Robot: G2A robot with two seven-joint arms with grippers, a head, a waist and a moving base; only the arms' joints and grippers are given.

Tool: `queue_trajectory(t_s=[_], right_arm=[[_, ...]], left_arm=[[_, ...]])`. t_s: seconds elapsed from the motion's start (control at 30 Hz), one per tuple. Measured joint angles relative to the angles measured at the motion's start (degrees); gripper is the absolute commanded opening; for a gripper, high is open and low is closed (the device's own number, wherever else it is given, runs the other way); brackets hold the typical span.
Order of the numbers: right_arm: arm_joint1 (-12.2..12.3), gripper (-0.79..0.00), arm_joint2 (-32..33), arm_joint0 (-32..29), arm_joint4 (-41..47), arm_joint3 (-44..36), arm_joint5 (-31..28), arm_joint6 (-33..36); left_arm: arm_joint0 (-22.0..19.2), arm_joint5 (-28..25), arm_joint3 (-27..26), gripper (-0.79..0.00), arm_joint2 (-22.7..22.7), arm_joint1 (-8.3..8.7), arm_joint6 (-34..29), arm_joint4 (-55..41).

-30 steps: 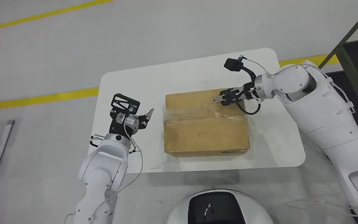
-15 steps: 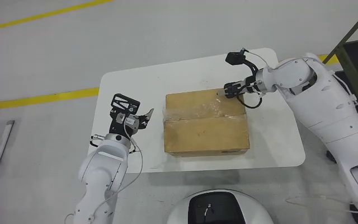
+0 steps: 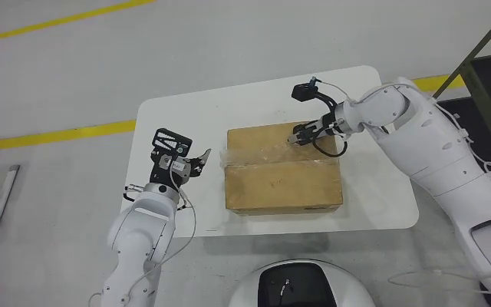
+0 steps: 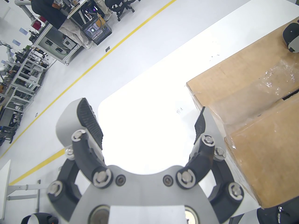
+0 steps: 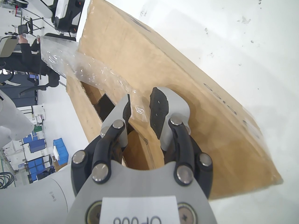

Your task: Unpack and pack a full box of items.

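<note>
Top view: right jaws back over box [image 3: 282, 184], ajar astride tape [image 5: 97, 71]; left jaws spread.

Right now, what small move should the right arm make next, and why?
Probably close the right tool on the clear tape. Its fingers stand slightly apart with the loose tape end between them, over the box seam, which gapes a little. The tape seems not yet pinched, so pulling now would likely slip.

The right claw [image 3: 296, 137] sits atop the cardboard box [image 3: 280, 184], the left claw [image 3: 188, 150] spread wide just beside it.
</note>
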Motion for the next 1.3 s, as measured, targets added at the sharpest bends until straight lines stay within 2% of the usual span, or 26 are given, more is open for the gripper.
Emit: queue_trajectory(t_s=[0.03,0.07,0.13,0.67,0.97,1.3], right_arm=[[-0.06,-0.545,-0.22,0.14,-0.18,0.07,-0.24,0.13],[-0.12,-0.603,-0.4,0.24,-0.26,0.19,-0.42,0.25],[-0.25,-0.785,-0.63,0.37,0.17,0.56,-0.69,0.53],[-0.72,-0.785,-0.75,1.14,2.06,1.0,-1.06,0.44],[0.3,-0.785,4.98,1.31,11.83,-1.66,1.76,3.3],[2.51,-0.785,11.2,-0.84,14.89,-8.94,6.74,6.73]], left_arm=[[0.0,0.0,0.0,0.0,0.0,0.0,0.0,0.0],[0.0,0.0,0.0,0.0,0.0,0.0,0.0,0.0],[0.0,0.0,0.0,0.0,0.0,0.0,0.0,0.0],[0.0,0.0,0.0,0.0,0.0,0.0,0.0,0.0],[0.0,0.0,0.0,0.0,0.0,0.0,0.0,0.0],[0.0,0.0,0.0,0.0,0.0,0.0,0.0,0.0]])
